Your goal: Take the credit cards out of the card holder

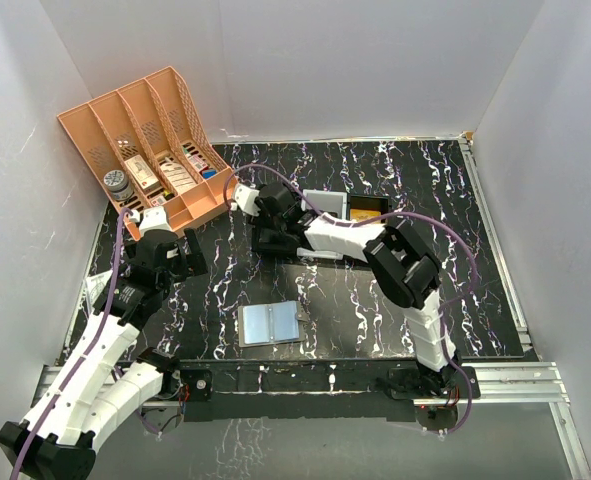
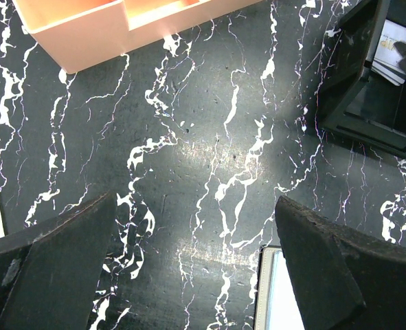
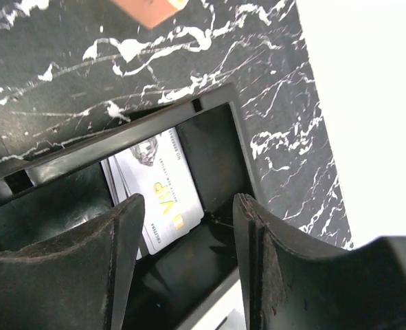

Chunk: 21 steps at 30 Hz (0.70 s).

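Card holder: small flat grey-blue folding wallet (image 1: 271,324), open on the black marbled counter (image 1: 355,310), well nearward of my right jaws.
Long axis: roughly left-right.
Right jaws: released, empty, over a white plastic card (image 3: 161,185) in the black tray (image 3: 220,158).
Left jaws: wide apart, empty; holder just right of them, so I judge this arm nearer.

Left gripper (image 2: 196,230): jaws wide, bare marble table (image 2: 189,137) below and ahead. Orange lattice organiser (image 1: 150,130) blocks back-left, just beside it. Open card holder (image 1: 270,324) lies flat front-centre, room all round, open strip between it and the black tray (image 3: 220,137). Right arm (image 1: 405,265) slants from the front-right base to the tray, barring that side. Right gripper (image 3: 185,206) is parted over the tray's end compartment, walls close either side, white VIP card (image 3: 165,189) inside. Enclosure walls (image 1: 375,60) bound three sides.
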Tool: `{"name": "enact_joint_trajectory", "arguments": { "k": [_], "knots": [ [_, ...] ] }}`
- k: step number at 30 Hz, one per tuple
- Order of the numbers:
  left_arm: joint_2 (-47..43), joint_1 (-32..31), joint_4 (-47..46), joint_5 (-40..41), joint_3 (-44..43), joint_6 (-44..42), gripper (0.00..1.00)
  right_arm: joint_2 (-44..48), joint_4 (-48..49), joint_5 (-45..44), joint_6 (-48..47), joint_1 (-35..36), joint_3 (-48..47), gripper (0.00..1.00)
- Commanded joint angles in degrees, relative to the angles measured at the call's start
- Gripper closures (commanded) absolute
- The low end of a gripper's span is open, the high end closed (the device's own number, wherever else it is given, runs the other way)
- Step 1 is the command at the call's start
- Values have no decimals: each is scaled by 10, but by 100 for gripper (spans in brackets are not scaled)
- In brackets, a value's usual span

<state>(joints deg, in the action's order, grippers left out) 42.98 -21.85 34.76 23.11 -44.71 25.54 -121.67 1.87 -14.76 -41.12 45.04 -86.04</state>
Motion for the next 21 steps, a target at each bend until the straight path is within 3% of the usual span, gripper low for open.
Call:
{"name": "enact_joint_trajectory", "arguments": {
  "k": [1, 4, 7, 8, 12, 15, 21],
  "knots": [
    [-1, 3, 1, 2, 0, -5, 1, 76, 17, 30, 62, 0, -11, 47],
    [-2, 3, 2, 3, -1, -5, 1, 122, 13, 54, 148, 0, 2, 44],
    [-5, 3, 5, 10, -2, -1, 1, 185, 17, 62, 303, 0, 44, 25],
    [-7, 3, 6, 13, -3, -1, 1, 209, 15, 61, 368, 0, 61, 23],
    [-13, 3, 9, 21, -3, 4, 1, 279, -98, 96, 612, 0, 87, 24],
    [-15, 3, 11, 32, -3, 7, 1, 309, -144, 153, 720, 5, 138, 25],
    [-13, 3, 24, 54, -7, 18, 1, 344, -184, 32, 842, 109, 247, 24]
  ]
}}
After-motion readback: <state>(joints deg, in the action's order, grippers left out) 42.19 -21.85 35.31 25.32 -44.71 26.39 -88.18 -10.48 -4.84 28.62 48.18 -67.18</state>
